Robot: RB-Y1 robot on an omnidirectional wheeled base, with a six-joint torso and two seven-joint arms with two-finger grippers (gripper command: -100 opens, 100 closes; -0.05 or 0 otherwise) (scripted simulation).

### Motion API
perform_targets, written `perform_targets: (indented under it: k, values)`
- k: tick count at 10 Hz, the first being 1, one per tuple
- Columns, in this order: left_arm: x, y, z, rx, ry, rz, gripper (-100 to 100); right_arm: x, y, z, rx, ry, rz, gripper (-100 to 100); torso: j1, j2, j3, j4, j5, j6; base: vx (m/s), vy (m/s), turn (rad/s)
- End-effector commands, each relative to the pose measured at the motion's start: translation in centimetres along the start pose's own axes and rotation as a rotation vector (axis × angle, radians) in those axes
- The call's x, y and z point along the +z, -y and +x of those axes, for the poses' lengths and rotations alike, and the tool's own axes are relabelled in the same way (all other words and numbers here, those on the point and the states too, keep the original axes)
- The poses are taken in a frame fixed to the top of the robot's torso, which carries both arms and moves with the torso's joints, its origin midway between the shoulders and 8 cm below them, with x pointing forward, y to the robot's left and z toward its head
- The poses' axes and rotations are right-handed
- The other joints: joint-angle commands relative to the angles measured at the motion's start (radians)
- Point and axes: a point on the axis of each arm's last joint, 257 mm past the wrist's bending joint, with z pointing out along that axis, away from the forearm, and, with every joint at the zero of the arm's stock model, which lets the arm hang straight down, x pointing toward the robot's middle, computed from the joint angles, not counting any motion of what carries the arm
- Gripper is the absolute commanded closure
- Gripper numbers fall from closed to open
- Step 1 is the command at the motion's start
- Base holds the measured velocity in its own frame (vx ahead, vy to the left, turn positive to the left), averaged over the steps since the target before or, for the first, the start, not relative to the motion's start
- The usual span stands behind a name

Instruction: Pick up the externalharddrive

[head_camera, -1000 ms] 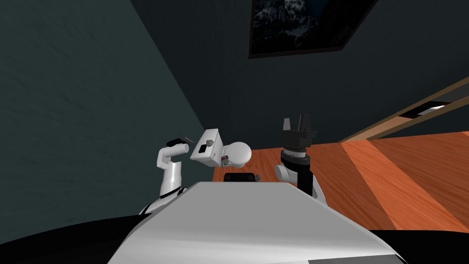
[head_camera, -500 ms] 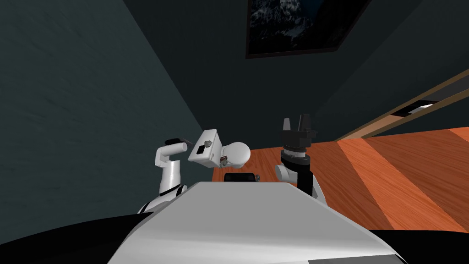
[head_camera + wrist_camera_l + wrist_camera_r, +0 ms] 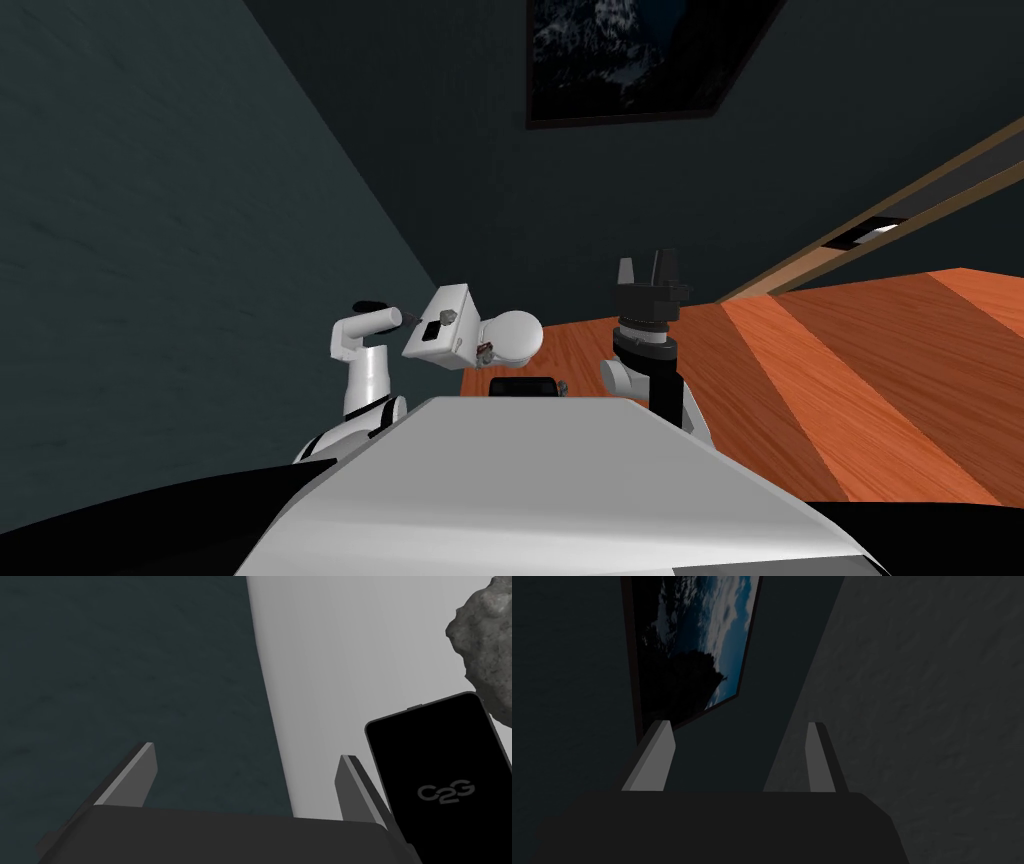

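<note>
Bathroom corner, robot at work: the left gripper [image 3: 246,752] hovers at the edge of a white box [image 3: 455,345] that stands against the dark green wall [image 3: 180,250]. Its two fingers [image 3: 134,778] are spread wide, with nothing between them. The external hard drive [image 3: 440,776], a flat black slab with rounded corners and a grey "C2G" mark, lies face up on the box's white top, outside the grip. It sits just beside the outer side of the finger that reaches over the top, while the other finger hangs in front of the wall. In the head view the drive is to the right of the hand. A rough grey rock [image 3: 484,646] rests on the same top at the drive's far end, and whether the two touch cannot be told. The right gripper [image 3: 648,268] stands upright near the orange wood floor [image 3: 850,400], well to the right of the box, its fingers parted and empty
</note>
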Motion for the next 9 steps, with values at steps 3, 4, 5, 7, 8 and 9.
perform_targets:
  k: [3,4,5,7,8,9]
  values:
    - [0.3,-0.7,-2.2,-0.067,0.079,-0.072,-100,0.0,0.0,0.0,0.000,0.000,0.000,0,0.001,0.001,0.000,0.000,0.000,0.000,0.007,-0.014,-0.043]
    - [0.2,-1.1,-2.6,-0.067,0.096,-0.090,-100,0.0,0.0,0.0,0.000,0.000,0.000,0,0.001,0.000,0.000,0.000,0.000,0.000,0.008,-0.011,-0.062]
    - [0.3,-1.0,-3.4,-0.109,0.122,-0.113,-100,0.0,0.0,0.0,0.000,0.000,0.000,0,0.001,0.001,0.000,0.000,0.000,0.000,0.013,-0.018,-0.086]
    - [0.3,-1.4,-4.6,-0.149,0.168,-0.156,-100,0.0,0.0,0.0,0.000,0.000,0.000,0,0.001,0.000,0.000,0.000,0.000,0.000,0.011,-0.015,-0.069]
    - [0.1,-1.9,-5.0,-0.149,0.188,-0.176,-100,0.0,0.0,0.0,0.000,0.000,0.000,0,0.000,0.000,0.000,0.000,0.000,0.000,0.008,-0.010,-0.043]
    - [0.1,-2.1,-5.2,-0.149,0.193,-0.181,-100,0.0,0.0,0.0,0.000,0.000,0.000,0,0.001,0.000,0.000,0.000,0.000,0.000,0.003,-0.004,0.012]
